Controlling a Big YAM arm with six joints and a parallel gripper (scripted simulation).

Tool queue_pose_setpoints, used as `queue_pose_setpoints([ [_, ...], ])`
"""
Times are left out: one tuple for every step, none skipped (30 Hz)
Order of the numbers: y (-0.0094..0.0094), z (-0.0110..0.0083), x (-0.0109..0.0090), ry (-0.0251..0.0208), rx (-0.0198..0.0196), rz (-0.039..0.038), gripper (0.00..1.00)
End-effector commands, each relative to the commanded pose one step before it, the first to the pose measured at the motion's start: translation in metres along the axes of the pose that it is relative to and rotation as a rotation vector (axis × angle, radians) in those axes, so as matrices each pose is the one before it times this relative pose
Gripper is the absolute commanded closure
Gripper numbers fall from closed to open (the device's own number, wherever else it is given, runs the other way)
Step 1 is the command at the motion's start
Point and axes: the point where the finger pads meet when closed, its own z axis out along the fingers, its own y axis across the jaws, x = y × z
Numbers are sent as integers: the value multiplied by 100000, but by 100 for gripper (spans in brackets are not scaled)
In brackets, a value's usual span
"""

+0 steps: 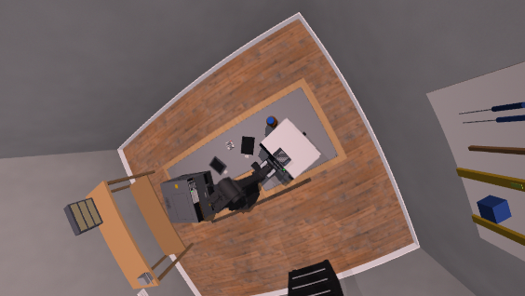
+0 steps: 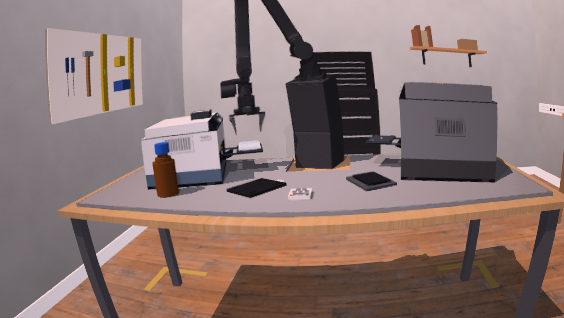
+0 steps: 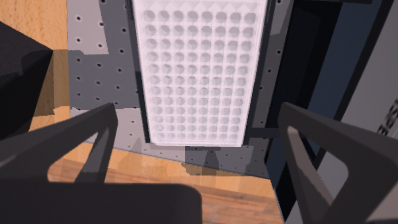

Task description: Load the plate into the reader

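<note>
Clearly, the wide-open gripper (image 1: 268, 168) (image 2: 248, 131) (image 3: 197, 111) hangs above the microplate (image 2: 249, 145) (image 3: 200, 75), its fingers spread across the plate's short axis.

Bench (image 1: 324, 122) (image 2: 300, 222) (image 3: 27, 17): wooden top, dark legs, grey mat (image 1: 302, 107) (image 2: 240, 202) (image 3: 87, 32) with small holes. On left, white dispenser (image 1: 298, 144) (image 2: 185, 155) (image 3: 365, 95) with blue-grey base; upright brown bottle (image 1: 271, 121) (image 2: 165, 175), blue cap, just beside it, nearer. Toward middle, flat black pad (image 1: 248, 145) (image 2: 256, 187), then small white item (image 1: 230, 144) (image 2: 300, 194), details too small. Right of these, dark square pad (image 1: 218, 165) (image 2: 371, 180). Far right, big grey machine (image 1: 181, 200) (image 2: 448, 130). At far middle edge, black pedestal (image 2: 315, 125) (image 3: 20, 80).
</note>
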Motion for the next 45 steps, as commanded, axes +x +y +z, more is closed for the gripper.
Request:
queue_pose_setpoints([
  [-1116,-209,224,-201,2495,-800,0],
  [20,125,23,20,6,-8,0],
  [84,94,15,3,-83,6,0],
  [0,0,0,0,0,0,0],
  [0,0,0,0,0,0,0],
  [405,110,26,14,-622,116,0],
  [313,90,19,11,-490,76,0],
  [294,99,22,10,-452,70,0],
  [175,69,13,11,-486,76,0],
  [257,83,19,19,-852,134,0],
  [79,16,13,2,-56,7,0],
  [-71,112,27,-3,214,-36,0],
  [-89,99,24,-4,242,-40,0],
  [-349,16,1,-12,654,-81,0],
  [-449,-65,-11,-18,1003,-156,0],
  [-436,-33,-3,-17,966,-125,0],
  [-401,-20,0,-14,872,-129,0],
  [-51,93,144,53,143,397,0],
  [26,120,57,15,-73,133,0],
  [120,117,52,15,-258,122,0],
  [0,0,0,0,0,0,0],
  [0,0,0,0,0,0,0],
  [739,4,-149,-39,-1729,-255,0],
  [462,17,-105,-31,-974,-263,0],
  [387,29,-104,-26,-933,-251,0],
  [335,45,-95,0,-838,-267,0],
  [92,10,-110,-24,-415,-335,0],
  [76,35,-105,-23,-399,-338,0],
  [-7,9,-25,-1,-202,-42,0],
  [-244,47,-21,-8,203,-127,0],
  [-352,182,6,-21,825,-206,0],
  [-361,96,-14,-22,846,-230,0],
  [-306,16,-32,-21,733,-212,0],
  [-221,-136,-55,-24,853,-231,0],
  [50,-109,-39,-14,401,-141,0],
  [48,-118,-15,-2,340,-43,0],
  [73,-53,-9,5,-50,25,0],
  [0,0,0,0,0,0,0],
  [0,0,0,0,0,0,0],
  [-28,-31,142,61,143,460,0],
  [115,261,176,58,-273,445,0],
  [117,196,160,56,-298,447,0],
  [120,87,135,55,-334,452,0],
  [35,-7,117,50,-130,420,0],
  [113,3,121,55,-456,471,0],
])
